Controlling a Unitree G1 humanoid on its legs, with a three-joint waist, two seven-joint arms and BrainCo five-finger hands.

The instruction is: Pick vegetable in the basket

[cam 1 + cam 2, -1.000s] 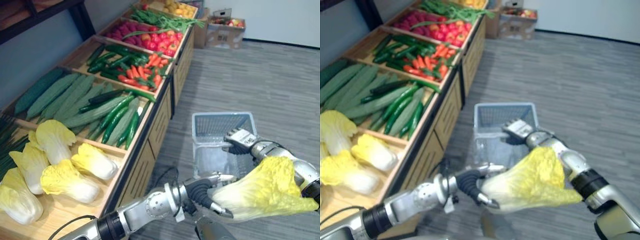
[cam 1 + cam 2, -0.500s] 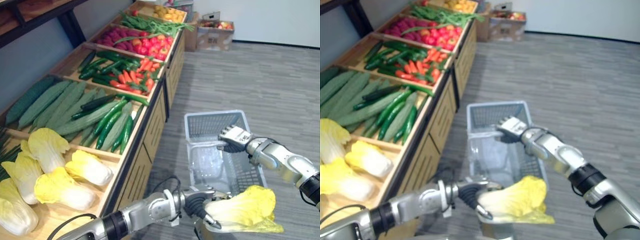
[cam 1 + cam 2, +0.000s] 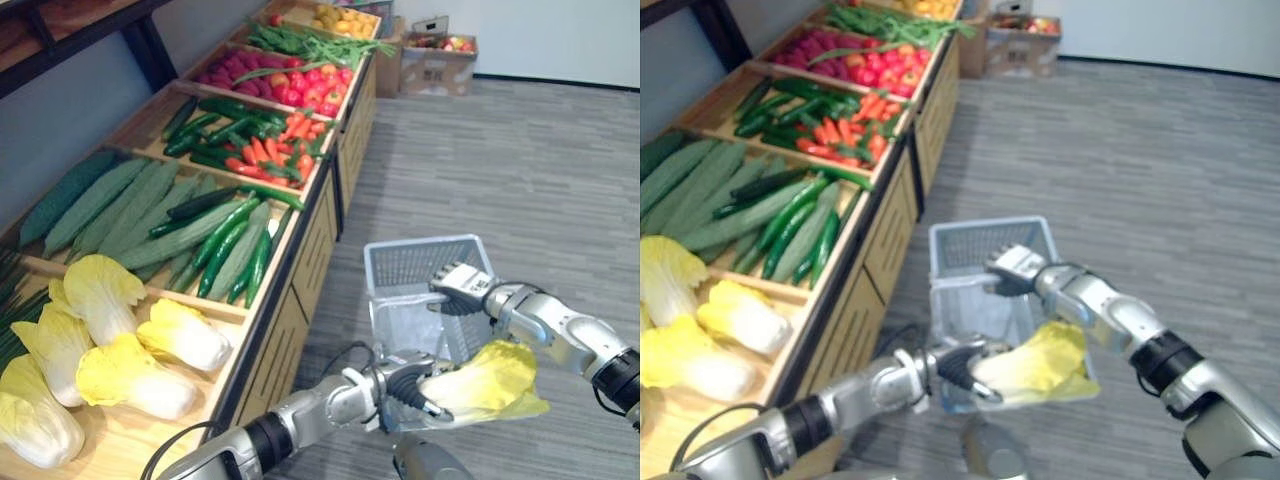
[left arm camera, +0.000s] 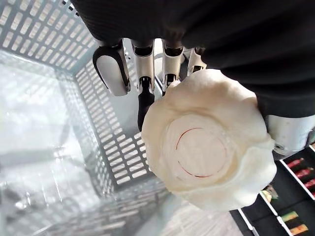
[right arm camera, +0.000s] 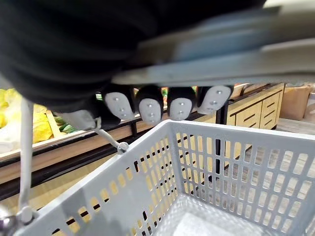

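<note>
A robot stands beside a long wooden vegetable stand (image 3: 312, 262), both arms out over a grey plastic basket (image 3: 412, 260) just off the stand's front. Its left hand (image 3: 408, 386) has its fingers clamped round the white base of a yellow-green cabbage (image 3: 487, 378). The cabbage is held on its side at the near end of the basket, base over the inside and leafy end across the right rim. The right hand (image 3: 461, 288) is at the basket's right rim, fingers curled round the handle (image 5: 236, 42). On the stand, more cabbages (image 3: 130, 372) fill the nearest bin, then cucumbers (image 3: 232, 245), then red and green peppers (image 3: 262, 140). A cardboard box (image 3: 436, 66) sits on the floor by the far wall.
</note>
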